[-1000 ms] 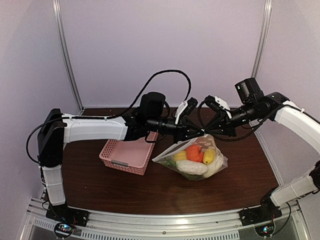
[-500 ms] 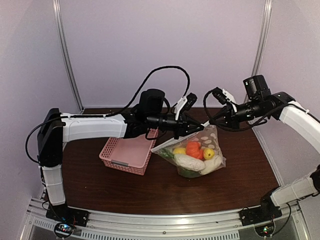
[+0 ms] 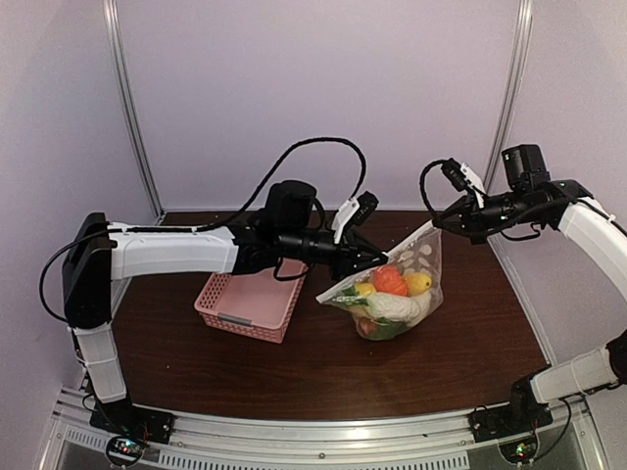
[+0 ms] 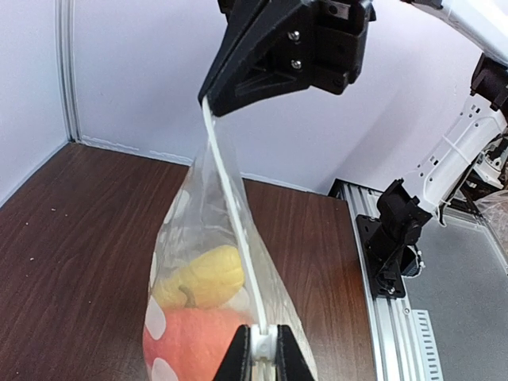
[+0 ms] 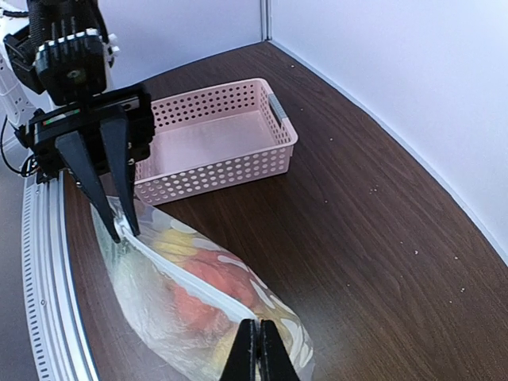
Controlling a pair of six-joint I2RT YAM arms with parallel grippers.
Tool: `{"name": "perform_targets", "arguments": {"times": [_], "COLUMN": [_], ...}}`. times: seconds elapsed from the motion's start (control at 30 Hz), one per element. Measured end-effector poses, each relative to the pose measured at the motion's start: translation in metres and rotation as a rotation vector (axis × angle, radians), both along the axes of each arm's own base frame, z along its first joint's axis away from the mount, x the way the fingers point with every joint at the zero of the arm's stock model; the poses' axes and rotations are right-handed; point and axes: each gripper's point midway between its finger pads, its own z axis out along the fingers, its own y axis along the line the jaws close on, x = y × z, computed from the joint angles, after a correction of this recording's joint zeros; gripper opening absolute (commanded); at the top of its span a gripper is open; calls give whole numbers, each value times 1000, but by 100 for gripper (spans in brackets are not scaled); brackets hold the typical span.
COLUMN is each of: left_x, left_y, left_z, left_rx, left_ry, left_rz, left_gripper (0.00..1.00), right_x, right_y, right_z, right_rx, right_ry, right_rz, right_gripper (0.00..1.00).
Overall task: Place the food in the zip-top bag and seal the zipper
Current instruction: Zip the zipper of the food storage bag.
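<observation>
Now left gripper (image 3: 382,262) and right gripper (image 3: 438,224) are clamped shut
The left one pinches the slider, partway along, and the right one an end of the thin white plastic zipper strip (image 4: 231,202) on the clear polka-dotted zip-top bag (image 3: 425,257), slung between them over the dark wooden table (image 3: 245,372); colourful toy plastic food (image 3: 390,280) sits inside; if one end slips under the pull, the bag could drop unsealed.

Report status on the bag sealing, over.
Left gripper shut on the slider partway along, right gripper on one end of the zipper. Zip-top bag hangs between, food inside. Pink basket beside it, apart.

White arms (image 3: 171,252), black joints (image 3: 291,211) (looped cables (image 3: 315,142))
</observation>
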Motion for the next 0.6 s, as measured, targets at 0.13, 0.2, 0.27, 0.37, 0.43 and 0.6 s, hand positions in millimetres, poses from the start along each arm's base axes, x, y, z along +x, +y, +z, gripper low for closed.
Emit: {"name": "perform_targets", "arguments": {"times": [0.13, 0.2, 0.27, 0.37, 0.43, 0.6], "left_x": [-1, -1, -1, -1, -2, -3], "left_y": [4, 6, 7, 8, 9, 13], "left_z": [2, 1, -2, -7, -10, -15], "left_rx": [2, 10, 17, 29, 35, 49], "left_ry": [-7, -5, -4, -2, 1, 8], "left_rz": [6, 10, 13, 18, 19, 23], "left_gripper": [1, 1, 1, 1, 1, 1], "right_x": [13, 16, 19, 22, 24, 29], "right_y": [-16, -22, -27, -35, -39, -49], "right_z": [5, 7, 8, 8, 8, 6], "right_rx": [13, 17, 19, 20, 20, 21], "right_ry": [-19, -25, -27, -27, -27, -28], "right_rz": [-61, -81, -97, -120, -134, -165], "right_gripper": [0, 0, 0, 0, 0, 0]}}
